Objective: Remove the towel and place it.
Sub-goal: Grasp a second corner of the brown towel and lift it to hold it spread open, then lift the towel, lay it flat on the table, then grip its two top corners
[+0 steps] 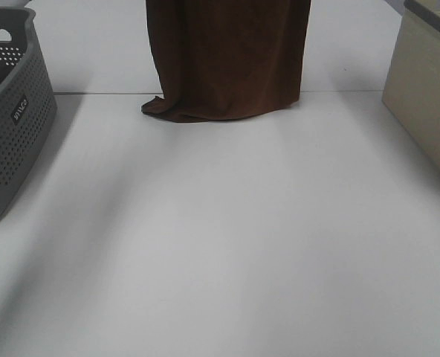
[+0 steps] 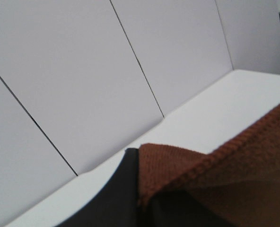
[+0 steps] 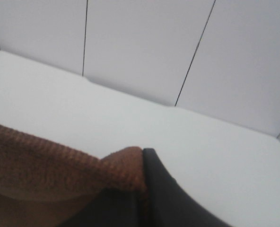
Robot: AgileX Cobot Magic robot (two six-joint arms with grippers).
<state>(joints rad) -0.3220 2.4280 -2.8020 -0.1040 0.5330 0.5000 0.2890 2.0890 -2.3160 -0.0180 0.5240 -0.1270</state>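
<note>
Holding towel (image 1: 231,59) up by top edge: left gripper (image 2: 142,189) pinched shut on one corner, right gripper (image 3: 142,189) likewise on the other. Lower hem touching table (image 1: 220,245), between grey basket (image 1: 12,134) and beige bin (image 1: 428,97).

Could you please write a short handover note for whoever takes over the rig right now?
Left gripper: shut on the upper edge of the towel.
Right gripper: shut on the same upper edge, further along.
Towel: hangs spread between the two grippers, with its lower edge touching the table at the far side and slightly bunched at one corner. It touches neither the grey basket nor the beige box.
Done: towel is lifted and held.
Left: set it down and release both grippers. The pictures do not show the target spot.
</note>
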